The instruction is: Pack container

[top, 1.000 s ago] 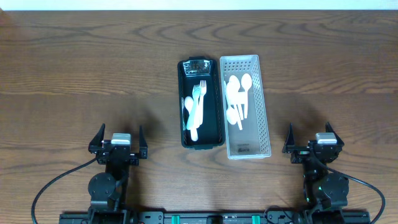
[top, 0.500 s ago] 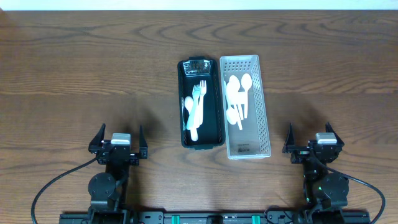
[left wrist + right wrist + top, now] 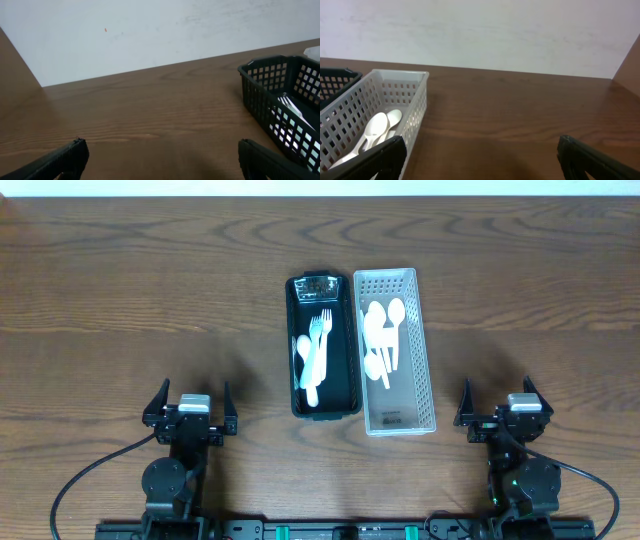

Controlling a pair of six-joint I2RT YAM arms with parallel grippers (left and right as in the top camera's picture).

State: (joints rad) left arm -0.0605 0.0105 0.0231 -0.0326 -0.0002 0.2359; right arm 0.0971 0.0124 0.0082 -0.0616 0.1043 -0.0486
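**Overhead view, with both wrist views.** The wooden table (image 3: 120,290) carries all parts of the packing task. The black basket (image 3: 293,350), at mid-table, serves as the reference for every position below.

The white perforated basket (image 3: 400,418) stands immediately right of the black basket, long sides parallel and apparently touching. This pairing keeps the transfer path between supply and container short. Which of the two is the container to be packed cannot be read from the task wording. The black basket, already holding mixed cutlery, is judged the likelier one.

The left gripper (image 3: 193,395) sits nearer the robot's base than the black basket and well to its left. Its jaws are spread wide and hold nothing; its wrist view shows only the basket's mesh corner at far right.

The right gripper (image 3: 497,395) mirrors it, near the base and beyond the white basket. It too is spread wide and empty. Both arms look parked clear of the work, so no packing move appears to be in hand.

The white plastic spoons (image 3: 380,340) lie heaped in the white basket, beside the black basket's far half.

White forks (image 3: 322,330) and one spoon (image 3: 304,348) lie lengthwise inside the black basket.

A clear item (image 3: 320,285) occupies its far end; its identity cannot be told.
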